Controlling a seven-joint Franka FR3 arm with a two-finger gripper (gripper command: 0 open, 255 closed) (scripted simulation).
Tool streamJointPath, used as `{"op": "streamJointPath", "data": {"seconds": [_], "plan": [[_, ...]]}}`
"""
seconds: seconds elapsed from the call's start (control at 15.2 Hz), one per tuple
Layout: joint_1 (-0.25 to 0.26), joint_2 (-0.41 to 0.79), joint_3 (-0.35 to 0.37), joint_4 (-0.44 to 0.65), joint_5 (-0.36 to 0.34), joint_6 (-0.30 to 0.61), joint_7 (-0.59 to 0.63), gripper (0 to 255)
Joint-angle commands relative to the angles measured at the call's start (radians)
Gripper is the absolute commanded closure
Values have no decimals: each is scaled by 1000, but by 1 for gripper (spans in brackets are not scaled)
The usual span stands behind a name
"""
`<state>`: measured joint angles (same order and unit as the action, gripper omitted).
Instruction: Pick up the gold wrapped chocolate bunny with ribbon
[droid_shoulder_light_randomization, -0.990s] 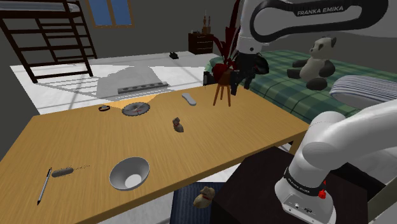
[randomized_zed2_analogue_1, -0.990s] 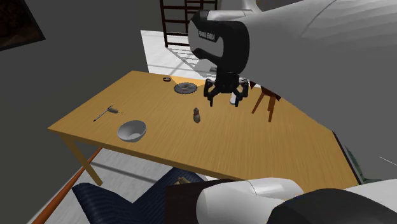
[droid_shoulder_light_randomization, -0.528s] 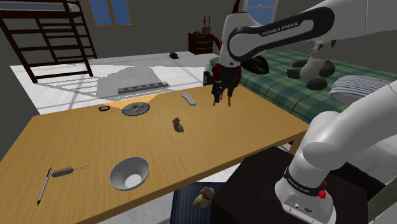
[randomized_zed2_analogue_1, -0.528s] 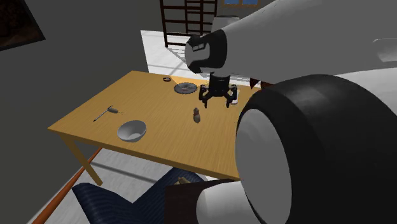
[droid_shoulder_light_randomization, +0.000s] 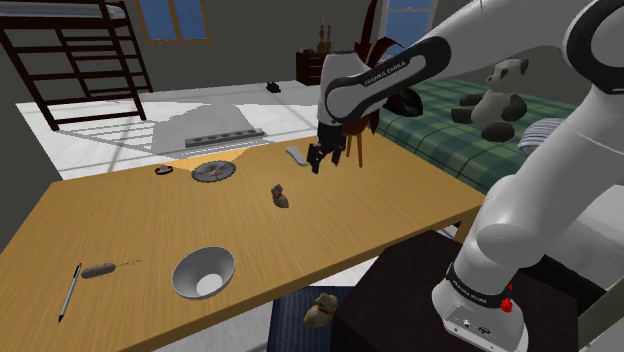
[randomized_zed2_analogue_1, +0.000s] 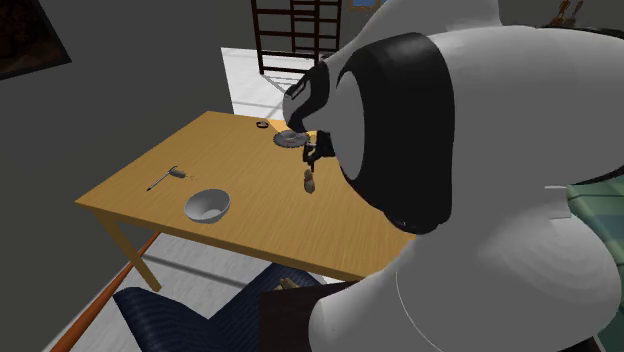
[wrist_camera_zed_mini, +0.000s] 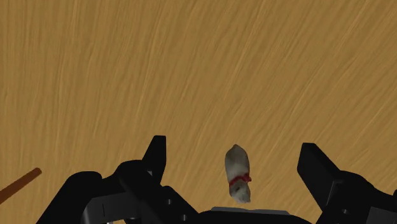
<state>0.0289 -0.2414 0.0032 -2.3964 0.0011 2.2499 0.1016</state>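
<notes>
Bedroom from the shoulder camera: picked out a dark ladder (droid_shoulder_light_randomization: 80, 60) at the back and a green plaid bed (droid_shoulder_light_randomization: 450, 125) with a panda plush (droid_shoulder_light_randomization: 495, 95) on it. Found a wooden table (droid_shoulder_light_randomization: 380, 215) running across the middle. Spotted the bunny (droid_shoulder_light_randomization: 280, 196) on the tabletop near its centre, greyish-brown rather than gold. Placed the gripper (droid_shoulder_light_randomization: 318, 160) in the air above the table, up and toward the shoulder view's right of the bunny, apart from it. Noted a saw blade (droid_shoulder_light_randomization: 210, 171) toward the far edge, a grey bowl (droid_shoulder_light_randomization: 203, 272) near the front edge and a pen (droid_shoulder_light_randomization: 69, 292) by the shoulder view's left corner.

Turned to the second exterior view: met the arm (randomized_zed2_analogue_1: 400, 130) looming white and dark in the foreground. Made out the table (randomized_zed2_analogue_1: 200, 160) beyond it, with the bunny (randomized_zed2_analogue_1: 310, 181) close to the arm's outline. Glimpsed the gripper (randomized_zed2_analogue_1: 311, 155) just above the bunny, partly hidden by the arm; could not judge the finger gap from there. Saw the bowl (randomized_zed2_analogue_1: 207, 205) toward the near edge and the saw blade (randomized_zed2_analogue_1: 290, 139) toward the far one.

Looked down on wood grain in the wrist view. Saw the gripper (wrist_camera_zed_mini: 233, 149) released, its black fingers (wrist_camera_zed_mini: 156, 156) spread wide and grasping nothing. Found the bunny (wrist_camera_zed_mini: 238, 174) roughly midway between them, touching neither, pale grey with a red ribbon (wrist_camera_zed_mini: 239, 180) round it. Caught a thin brown rod (wrist_camera_zed_mini: 19, 186) out beyond one finger.
</notes>
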Motion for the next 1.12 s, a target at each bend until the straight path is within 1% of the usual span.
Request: {"op": "streamJointPath", "data": {"seconds": [0.0, 0.26, 0.53, 0.99, 1.06], "plan": [[2, 78, 2, 40, -1, 50, -3, 0], [8, 232, 9, 126, -7, 137, 1, 0], [16, 385, 15, 234, -16, 201, 6, 0], [33, 651, 18, 472, -36, 263, 15, 0], [33, 653, 18, 473, -36, 263, 15, 0]]}}
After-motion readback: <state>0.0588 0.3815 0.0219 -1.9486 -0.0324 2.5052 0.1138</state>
